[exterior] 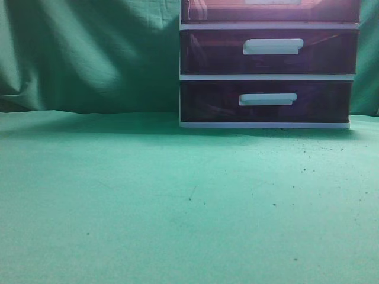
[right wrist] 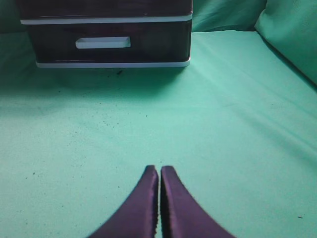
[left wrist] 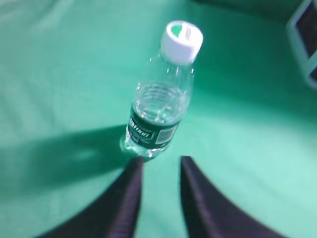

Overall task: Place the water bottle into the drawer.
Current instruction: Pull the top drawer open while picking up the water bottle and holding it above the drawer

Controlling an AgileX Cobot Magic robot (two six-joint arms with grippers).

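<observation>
Left wrist view: I note my left gripper (left wrist: 159, 166) parted before the upright water bottle (left wrist: 161, 101); right gripper (right wrist: 159, 173) pressed together, empty.

One bottle (left wrist: 157, 106) with one white cap (left wrist: 181, 41). One cabinet (exterior: 267, 77), far right, showing three drawers (exterior: 269, 52) and three white handles (exterior: 273, 46). Two grippers (left wrist: 159, 166).

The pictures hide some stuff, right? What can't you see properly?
- Top drawer: exterior view, cut off by the top edge, so its handle barely shows.
- Water bottle: left wrist view, blurred; label unreadable. Absent from the exterior view.
- Cabinet: right wrist view, upper drawers cut off.
</observation>
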